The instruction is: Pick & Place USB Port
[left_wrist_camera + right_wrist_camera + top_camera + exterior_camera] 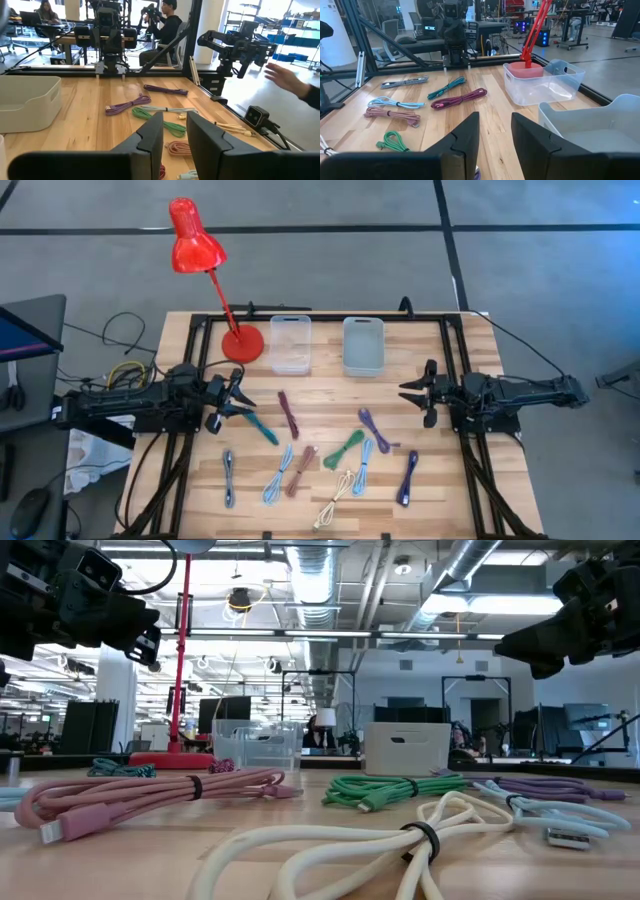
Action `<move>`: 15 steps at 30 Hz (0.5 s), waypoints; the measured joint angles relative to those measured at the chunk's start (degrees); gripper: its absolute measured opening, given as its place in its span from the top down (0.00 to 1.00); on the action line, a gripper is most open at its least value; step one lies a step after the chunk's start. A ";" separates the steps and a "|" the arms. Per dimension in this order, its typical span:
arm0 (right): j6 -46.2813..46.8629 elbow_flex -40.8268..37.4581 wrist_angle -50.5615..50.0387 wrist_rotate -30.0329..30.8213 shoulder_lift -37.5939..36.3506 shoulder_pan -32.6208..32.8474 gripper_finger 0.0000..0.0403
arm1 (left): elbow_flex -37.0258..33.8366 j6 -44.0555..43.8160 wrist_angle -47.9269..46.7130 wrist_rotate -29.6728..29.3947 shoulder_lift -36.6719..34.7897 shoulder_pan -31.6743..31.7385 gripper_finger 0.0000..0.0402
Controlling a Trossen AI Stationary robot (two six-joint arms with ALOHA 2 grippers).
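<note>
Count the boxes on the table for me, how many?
2. The clear bin sits beside the red lamp; the gray bin sits just to its right. Both are at the table's far edge.

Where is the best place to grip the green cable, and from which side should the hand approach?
Probably grip the green cable at its bundled middle, coming straight down from above. It lies flat on the table, apart from neighbouring cables, with both hands open.
</note>
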 joint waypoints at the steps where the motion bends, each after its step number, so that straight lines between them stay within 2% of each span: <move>1: 0.00 0.00 -0.01 0.01 -0.01 -0.01 0.73 | 0.00 0.01 0.00 0.00 0.01 0.01 0.79; 15: 0.00 -0.01 -0.01 0.00 -0.01 0.01 0.73 | 0.00 0.61 0.33 0.00 0.00 0.01 0.79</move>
